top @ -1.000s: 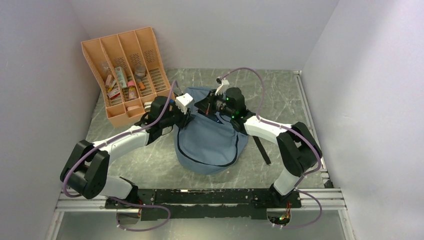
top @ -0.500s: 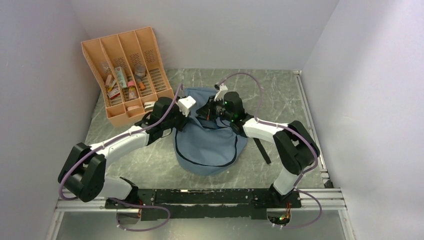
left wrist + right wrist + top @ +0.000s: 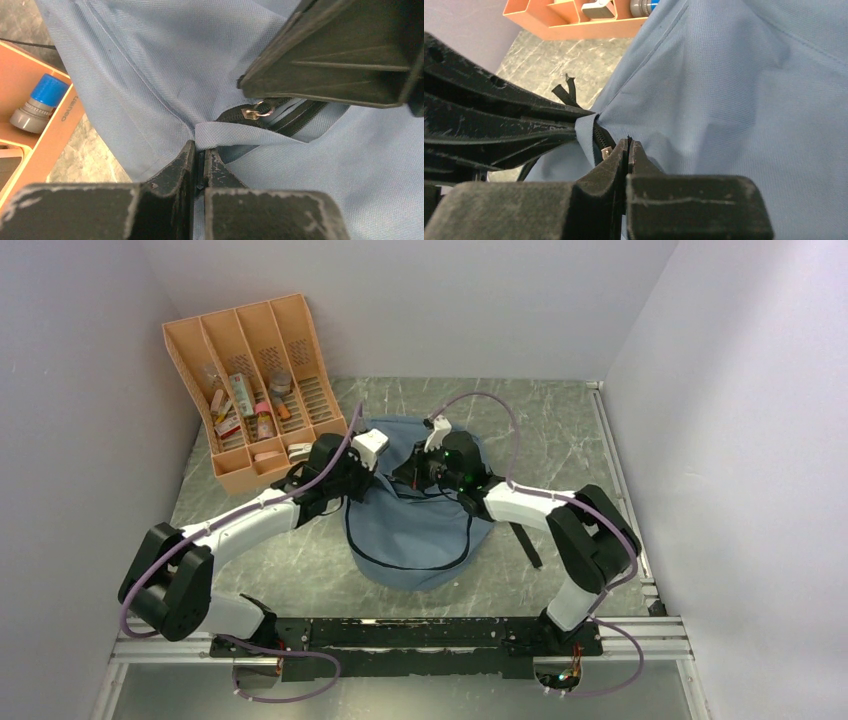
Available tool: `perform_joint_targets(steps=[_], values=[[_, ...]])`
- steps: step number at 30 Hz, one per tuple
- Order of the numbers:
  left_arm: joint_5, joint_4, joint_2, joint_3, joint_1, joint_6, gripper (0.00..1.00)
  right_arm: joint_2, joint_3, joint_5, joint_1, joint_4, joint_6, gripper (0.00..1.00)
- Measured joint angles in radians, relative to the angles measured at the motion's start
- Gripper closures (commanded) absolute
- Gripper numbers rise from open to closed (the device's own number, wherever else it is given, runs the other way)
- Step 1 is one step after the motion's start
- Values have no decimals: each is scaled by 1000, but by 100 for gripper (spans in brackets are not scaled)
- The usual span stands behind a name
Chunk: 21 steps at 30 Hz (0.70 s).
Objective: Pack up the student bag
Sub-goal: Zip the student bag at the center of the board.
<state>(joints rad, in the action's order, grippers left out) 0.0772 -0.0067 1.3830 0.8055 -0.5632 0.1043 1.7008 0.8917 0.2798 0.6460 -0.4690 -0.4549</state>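
Centre of the grey marbled table point(image 3: 560, 430), toward its far edge: the student bag point(image 3: 415, 540), a soft, rounded grey-blue fabric backpack with dark zippers, slumped flat. At the left gripper point(image 3: 200, 152): jaws pinched fully together on a grey-blue fabric tab point(image 3: 235, 136) at the zipper's end, stretched taut. At the right gripper point(image 3: 628, 145): jaws clamped shut right at the small metal zipper slider point(image 3: 252, 112), its pull tab hidden between the fingers; faces the left one, just apart from it. Far left corner: a ribbed orange plastic organiser point(image 3: 255, 380) with four slots, holding small bottles and boxes, close beside the bag.
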Motion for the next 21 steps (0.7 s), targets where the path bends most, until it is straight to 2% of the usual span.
perform_joint_targets(steps=[11,21], values=[[-3,0,0,1,28,-82,95,-125,-36,-80,11,125,106,100],[-98,-28,0,1,64,-196,95,-239,-123,-217,7,211,172,100]])
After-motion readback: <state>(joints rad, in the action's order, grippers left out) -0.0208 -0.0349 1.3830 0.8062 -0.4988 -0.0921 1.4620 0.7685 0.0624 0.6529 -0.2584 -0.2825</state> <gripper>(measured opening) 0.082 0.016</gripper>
